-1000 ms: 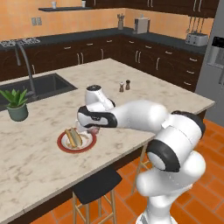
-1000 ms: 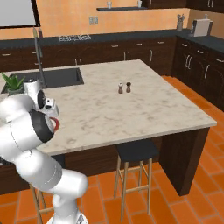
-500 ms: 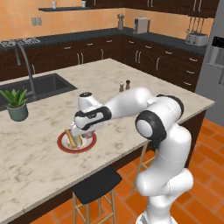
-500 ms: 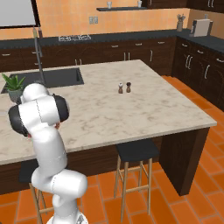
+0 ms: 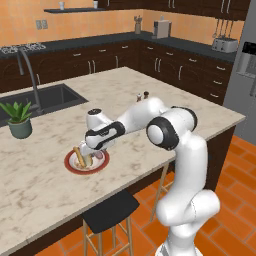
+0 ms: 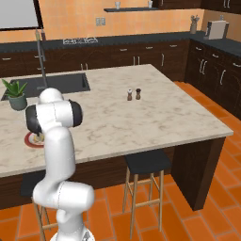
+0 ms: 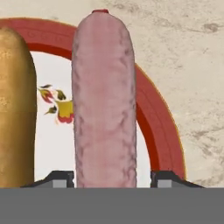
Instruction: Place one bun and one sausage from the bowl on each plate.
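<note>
One sausage [image 7: 103, 100], bun [image 7: 15, 109], red-rimmed plate [image 7: 155, 113].

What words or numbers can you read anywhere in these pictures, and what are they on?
There are no words, numbers or brand names to read in any view.
The red-rimmed plate has only a small painted picture in red, yellow and dark colours, no letters.
The sausage and the bun lying on it are plain.
The toaster on the back counter is too small to show any label.

No readable text, labels or numbers on anything here.
</note>
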### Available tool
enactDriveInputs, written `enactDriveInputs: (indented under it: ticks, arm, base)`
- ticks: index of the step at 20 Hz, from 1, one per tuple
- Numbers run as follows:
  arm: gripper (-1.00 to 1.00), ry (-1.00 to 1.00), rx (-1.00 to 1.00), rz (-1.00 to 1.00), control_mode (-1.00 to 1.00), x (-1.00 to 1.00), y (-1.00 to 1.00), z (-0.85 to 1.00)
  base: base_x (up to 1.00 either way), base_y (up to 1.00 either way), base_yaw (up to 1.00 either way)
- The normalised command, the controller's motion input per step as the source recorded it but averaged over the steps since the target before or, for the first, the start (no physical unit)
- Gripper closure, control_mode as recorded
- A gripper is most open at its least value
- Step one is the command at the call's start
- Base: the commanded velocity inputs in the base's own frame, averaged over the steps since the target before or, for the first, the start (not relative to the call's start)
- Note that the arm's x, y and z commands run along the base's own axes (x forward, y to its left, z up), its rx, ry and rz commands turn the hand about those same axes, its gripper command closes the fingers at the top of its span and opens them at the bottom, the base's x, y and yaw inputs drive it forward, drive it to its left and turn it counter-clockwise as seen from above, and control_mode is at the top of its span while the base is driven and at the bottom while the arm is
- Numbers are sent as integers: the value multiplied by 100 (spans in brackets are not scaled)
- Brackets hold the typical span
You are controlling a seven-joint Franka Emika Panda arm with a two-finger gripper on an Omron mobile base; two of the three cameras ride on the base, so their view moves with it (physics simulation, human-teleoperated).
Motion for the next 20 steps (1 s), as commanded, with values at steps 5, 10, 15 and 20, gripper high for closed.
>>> enactDriveInputs:
  ticks: [5, 10, 15, 20]
  arm:
    - [-100, -4, 0, 0, -100, -4, 3, 45]
    - [-100, -17, 3, 0, -100, -71, -18, 94]
    - [-100, -22, 6, -2, -100, -100, -29, 100]
    - [-100, -28, 13, -1, -100, -100, -48, 100]
  base:
    - [0, 0, 0]
    - [0, 0, 0]
    - [0, 0, 0]
    - [0, 0, 0]
